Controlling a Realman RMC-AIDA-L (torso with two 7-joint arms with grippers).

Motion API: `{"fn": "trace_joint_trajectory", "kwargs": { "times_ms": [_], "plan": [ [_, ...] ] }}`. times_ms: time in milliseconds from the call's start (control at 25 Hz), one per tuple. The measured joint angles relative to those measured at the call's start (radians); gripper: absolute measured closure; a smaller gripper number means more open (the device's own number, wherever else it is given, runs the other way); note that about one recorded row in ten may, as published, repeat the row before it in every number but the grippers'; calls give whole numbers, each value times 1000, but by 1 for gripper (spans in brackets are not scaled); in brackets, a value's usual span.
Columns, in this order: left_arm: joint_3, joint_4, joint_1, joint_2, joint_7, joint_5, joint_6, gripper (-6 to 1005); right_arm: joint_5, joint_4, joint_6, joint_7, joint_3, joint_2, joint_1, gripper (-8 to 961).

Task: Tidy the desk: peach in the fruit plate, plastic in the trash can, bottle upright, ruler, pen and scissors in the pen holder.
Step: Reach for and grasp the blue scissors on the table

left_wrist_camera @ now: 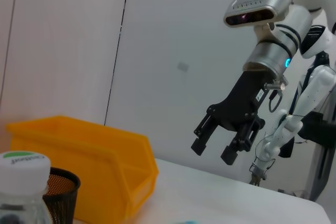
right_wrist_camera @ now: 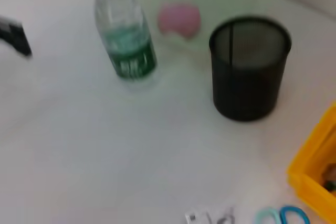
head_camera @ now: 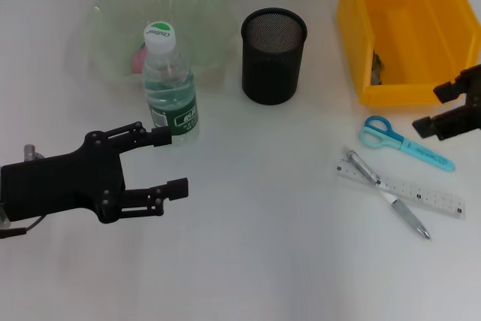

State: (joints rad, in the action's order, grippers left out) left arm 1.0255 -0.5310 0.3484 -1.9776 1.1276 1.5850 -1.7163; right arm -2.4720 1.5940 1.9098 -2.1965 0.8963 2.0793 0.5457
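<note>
The water bottle [head_camera: 170,84] stands upright in front of the green fruit plate [head_camera: 199,13], where the pink peach [head_camera: 139,59] lies. The black mesh pen holder [head_camera: 273,56] stands to its right. The blue scissors [head_camera: 404,141], clear ruler [head_camera: 421,192] and pen [head_camera: 388,195] lie on the table at the right, the pen across the ruler. Crumpled plastic [head_camera: 377,65] lies in the yellow bin [head_camera: 409,28]. My left gripper [head_camera: 171,162] is open and empty, just below the bottle. My right gripper [head_camera: 451,110] is open above the scissors; it also shows in the left wrist view [left_wrist_camera: 215,149].
The right wrist view shows the bottle [right_wrist_camera: 126,35], peach [right_wrist_camera: 180,18], pen holder [right_wrist_camera: 249,66], a corner of the bin [right_wrist_camera: 315,177] and the scissors' handles [right_wrist_camera: 283,216]. The white table [head_camera: 263,261] stretches bare toward the front.
</note>
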Motion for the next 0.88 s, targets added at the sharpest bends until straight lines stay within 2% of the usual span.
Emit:
{"fn": "trace_joint_trajectory", "kwargs": {
  "times_ms": [160,480,880],
  "plan": [
    [0,0,0,-4,0,12,10,140,-101,-34,-41,-5,70,1,25,284],
    [-1,0,4,-11,13,24,43,140,-239,-159,-239,-18,185,3,19,322],
    [2,0,5,-15,15,26,49,140,-265,-318,-362,-19,264,1,34,369]
  ]
}}
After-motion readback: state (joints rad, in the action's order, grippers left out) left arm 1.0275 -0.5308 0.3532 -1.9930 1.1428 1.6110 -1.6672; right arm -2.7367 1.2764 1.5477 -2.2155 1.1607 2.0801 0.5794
